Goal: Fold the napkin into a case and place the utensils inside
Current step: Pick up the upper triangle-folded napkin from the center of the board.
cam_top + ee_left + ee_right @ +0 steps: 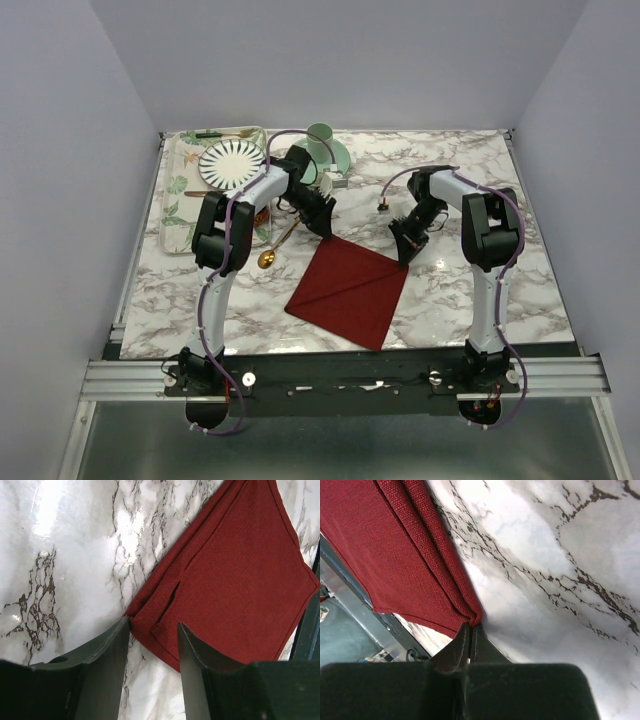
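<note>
The napkin lies folded near the middle of the worktop, turned so one corner points to the far edge and another to the right edge.

Your right gripper is clenched on the right-pointing corner, and only the very tip of the folded layers sits between its tips. Your left gripper is released. Its jaws stand apart astride the far corner, one finger at the cloth's edge and the other over the cloth, with nothing pinched.

Watch the far corner first. The layers there do not line up, and a slit shows between them. If you close where you stand, you may catch only the upper layer, and a lift would then peel the fold open rather than carry it.

The right bite looks shallow, so a firm pull could slip the corner out and drop that side. If you pull unevenly with the two arms, the cloth would likely skew and the case come out crooked.

The spoon lies near the napkin on the side toward the left edge. A wide swing of the left arm could knock it away.
</note>
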### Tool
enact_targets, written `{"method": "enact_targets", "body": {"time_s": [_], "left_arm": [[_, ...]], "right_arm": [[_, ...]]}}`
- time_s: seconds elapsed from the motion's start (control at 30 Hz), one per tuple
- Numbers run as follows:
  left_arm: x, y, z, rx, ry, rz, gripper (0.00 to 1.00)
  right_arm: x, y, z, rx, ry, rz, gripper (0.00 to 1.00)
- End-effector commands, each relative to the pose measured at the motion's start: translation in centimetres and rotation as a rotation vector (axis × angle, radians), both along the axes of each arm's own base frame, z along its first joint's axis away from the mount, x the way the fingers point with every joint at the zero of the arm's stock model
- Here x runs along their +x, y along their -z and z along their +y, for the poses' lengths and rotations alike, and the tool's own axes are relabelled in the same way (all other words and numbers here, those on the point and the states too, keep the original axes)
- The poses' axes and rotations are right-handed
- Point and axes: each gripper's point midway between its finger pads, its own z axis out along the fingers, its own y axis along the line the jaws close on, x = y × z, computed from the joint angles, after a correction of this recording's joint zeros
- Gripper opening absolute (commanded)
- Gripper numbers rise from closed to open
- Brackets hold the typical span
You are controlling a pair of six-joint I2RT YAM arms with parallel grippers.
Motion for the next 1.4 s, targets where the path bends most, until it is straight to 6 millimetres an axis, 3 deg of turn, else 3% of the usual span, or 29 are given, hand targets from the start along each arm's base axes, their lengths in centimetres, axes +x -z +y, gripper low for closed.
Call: {"method": "enact_targets", "body": {"time_s": [0.0,0.2,0.57,0.83,1.03,1.1,1.2,1.37], "left_arm": [[-1.3,0.1,-0.7,-0.033,0.017,0.066,0.46],[-1.3,0.6,-0.8,-0.022,0.000,0.095,0.34],[-1.5,1.9,-1.2,0.038,-0.014,0.114,0.31],[-2.4,1.5,-1.1,0.033,0.016,0.092,0.08],[-2.9,1.4,-1.1,0.025,0.021,0.103,0.14],[-3.0,1.4,-1.1,0.027,0.019,0.109,0.08],[-3.0,1.0,-1.1,0.019,0.022,0.097,0.00],[-1.6,-2.9,-1.3,-0.056,0.004,0.009,0.00]], "right_arm": [[1.6,-0.9,-0.1,-0.007,-0.038,-0.096,0.01],[2.1,-1.2,-0.1,-0.004,-0.052,-0.118,0.01],[2.4,-1.4,-0.2,-0.005,-0.083,-0.140,0.01],[3.2,-1.4,-0.4,-0.016,-0.098,-0.166,0.01],[3.3,-1.6,-0.5,-0.021,-0.111,-0.183,0.01],[3.4,-1.7,-0.5,-0.018,-0.110,-0.192,0.01],[3.6,-2.1,-0.4,-0.011,-0.107,-0.208,0.01],[4.9,-4.2,-0.2,-0.001,-0.110,-0.317,0.01]]}}
